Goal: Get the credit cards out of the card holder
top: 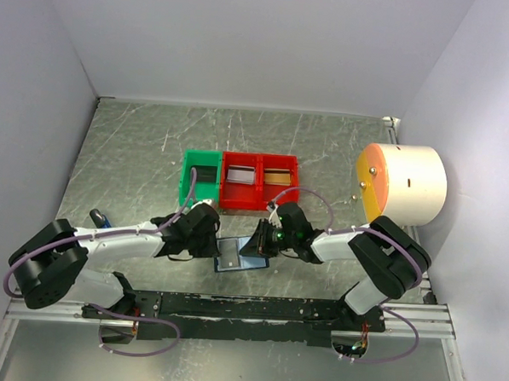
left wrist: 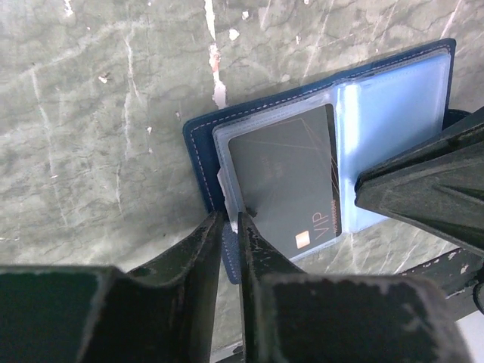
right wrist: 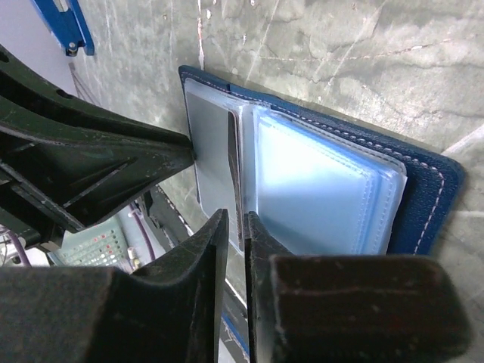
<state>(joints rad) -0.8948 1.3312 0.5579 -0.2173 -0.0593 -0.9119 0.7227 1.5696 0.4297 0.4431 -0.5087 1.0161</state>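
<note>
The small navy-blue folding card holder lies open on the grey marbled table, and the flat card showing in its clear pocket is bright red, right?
Only the colour is wrong. The small navy-blue folding card holder lies open on the grey marbled table, and the flat card showing in its clear pocket is dark grey, marked VIP, not bright red. The left wrist view shows it.

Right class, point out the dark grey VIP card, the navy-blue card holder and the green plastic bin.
dark grey VIP card [left wrist: 291, 178], left wrist view, face centre.
navy-blue card holder [right wrist: 435, 197], right wrist view, stitched outer cover.
green plastic bin [top: 187, 166], top view, left wall.
</note>
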